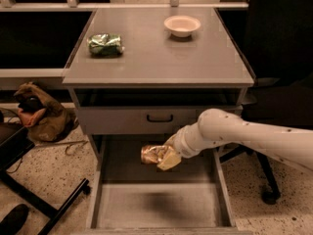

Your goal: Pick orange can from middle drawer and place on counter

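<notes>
The orange can [152, 153], shiny orange-gold and wrinkled, is held in my gripper [165, 157], which is shut on it. The white arm reaches in from the right. The can hangs above the open middle drawer [161, 204], near its back, just below the shut drawer with the black handle [159, 118]. The drawer's grey floor shows a dark shadow under the can. The grey counter [156, 58] lies above.
A green shiny can [105, 44] lies on the counter's left side and a white bowl [182, 25] at its back right. A brown bag [39, 114] sits on the floor at left. Black chair legs [44, 204] stand at lower left.
</notes>
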Tool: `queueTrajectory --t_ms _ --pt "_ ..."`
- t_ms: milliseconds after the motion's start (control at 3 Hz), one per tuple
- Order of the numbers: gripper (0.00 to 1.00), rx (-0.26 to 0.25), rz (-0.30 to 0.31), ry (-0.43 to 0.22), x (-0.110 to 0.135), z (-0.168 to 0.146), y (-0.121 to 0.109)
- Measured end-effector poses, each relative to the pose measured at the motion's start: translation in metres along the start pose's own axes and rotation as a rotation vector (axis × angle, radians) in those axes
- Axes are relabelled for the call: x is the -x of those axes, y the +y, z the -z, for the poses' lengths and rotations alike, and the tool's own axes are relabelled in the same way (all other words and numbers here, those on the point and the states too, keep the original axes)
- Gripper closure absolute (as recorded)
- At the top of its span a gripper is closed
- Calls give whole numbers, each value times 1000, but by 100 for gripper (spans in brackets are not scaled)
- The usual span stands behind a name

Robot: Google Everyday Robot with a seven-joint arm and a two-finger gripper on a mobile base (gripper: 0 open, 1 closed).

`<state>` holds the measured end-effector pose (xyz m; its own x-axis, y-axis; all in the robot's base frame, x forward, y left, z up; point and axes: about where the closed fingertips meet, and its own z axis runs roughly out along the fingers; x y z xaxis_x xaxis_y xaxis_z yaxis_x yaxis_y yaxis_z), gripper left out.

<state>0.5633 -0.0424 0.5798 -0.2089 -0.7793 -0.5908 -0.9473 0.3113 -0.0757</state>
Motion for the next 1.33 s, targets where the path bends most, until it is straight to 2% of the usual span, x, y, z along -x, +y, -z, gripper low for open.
queueTrajectory --t_ms 333,1000,1333 --pt "100 -76 62 -8 42 51 -13" --pt "100 -94 65 -17 50 63 -16" --pt "100 -147 74 -64 87 117 -30"
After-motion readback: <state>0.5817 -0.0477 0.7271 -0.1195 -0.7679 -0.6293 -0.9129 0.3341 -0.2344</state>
